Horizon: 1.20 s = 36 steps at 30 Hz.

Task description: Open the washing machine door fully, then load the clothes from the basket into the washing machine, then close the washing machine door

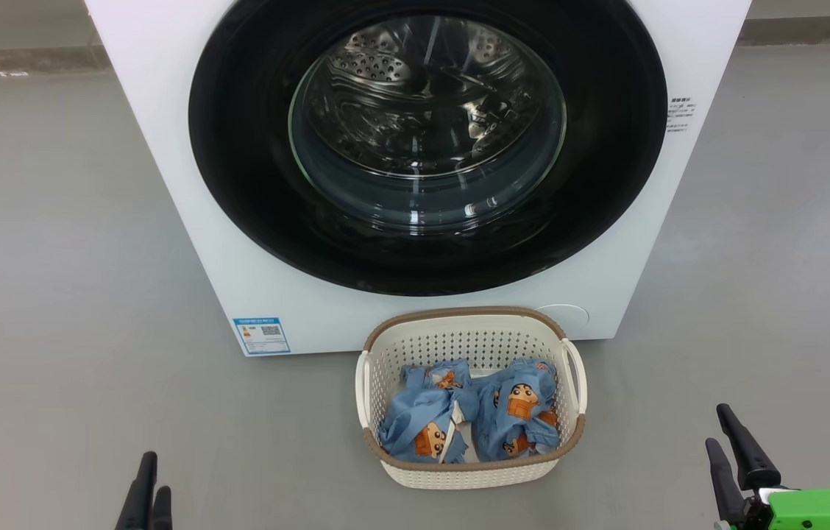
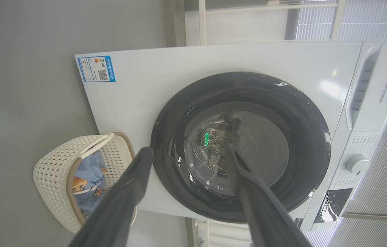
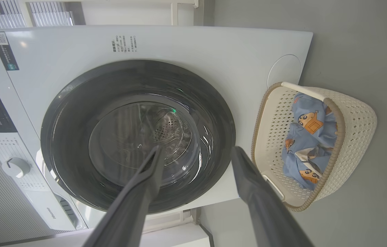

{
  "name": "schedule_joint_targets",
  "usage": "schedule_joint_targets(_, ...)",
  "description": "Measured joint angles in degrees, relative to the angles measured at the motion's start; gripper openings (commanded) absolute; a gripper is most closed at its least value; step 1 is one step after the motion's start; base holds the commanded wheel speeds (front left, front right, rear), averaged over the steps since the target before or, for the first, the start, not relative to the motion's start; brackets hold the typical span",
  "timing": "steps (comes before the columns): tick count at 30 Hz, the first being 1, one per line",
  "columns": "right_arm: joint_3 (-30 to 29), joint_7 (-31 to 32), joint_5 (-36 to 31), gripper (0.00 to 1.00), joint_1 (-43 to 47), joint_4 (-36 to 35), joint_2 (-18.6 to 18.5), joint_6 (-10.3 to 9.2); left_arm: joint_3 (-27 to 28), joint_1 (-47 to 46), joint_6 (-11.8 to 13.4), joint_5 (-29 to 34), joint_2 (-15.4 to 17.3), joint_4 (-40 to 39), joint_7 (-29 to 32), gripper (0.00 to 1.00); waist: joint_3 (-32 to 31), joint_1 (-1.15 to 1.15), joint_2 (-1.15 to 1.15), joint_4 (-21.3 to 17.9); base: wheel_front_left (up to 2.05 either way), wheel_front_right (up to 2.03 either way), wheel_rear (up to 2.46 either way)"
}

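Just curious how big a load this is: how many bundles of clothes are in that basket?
2. One blue bundle lies in the left half of the basket, the second bundle in the right half, side by side. More could be hidden beneath them.

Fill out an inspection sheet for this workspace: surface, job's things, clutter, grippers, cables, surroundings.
Surface: grey floor, bare around the machine.
Job's things: washer upright, door shut; basket on the floor just in front of it; clothes, two bundles, side by side inside the basket.
Clutter: nothing seen.
Grippers: left gripper open, empty; right gripper open, empty; both apart from the basket.
Cables: nothing seen.
Surroundings: blue sticker on the washer's lower corner; white frame behind the washer.
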Motion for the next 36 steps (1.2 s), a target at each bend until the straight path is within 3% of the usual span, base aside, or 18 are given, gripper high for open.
schedule_joint_targets(11, 1.3, -2.0, -4.8, 1.00, -1.4, -0.2, -1.5, 0.00, -0.3, -0.5, 0.0, 6.2, 1.0, -1.3, -1.9, 1.00, 0.1, -0.01, 0.00, 0.1, 0.00, 0.00, 0.00)
schedule_joint_targets(36, 4.5, -6.0, -24.5, 1.00, -2.8, -1.1, -4.0, 0.00, -0.9, -1.4, 0.0, 25.8, 1.8, -2.0, -5.7, 1.00, 0.2, -0.01, 0.00, 0.2, 0.00, 0.00, 0.00)
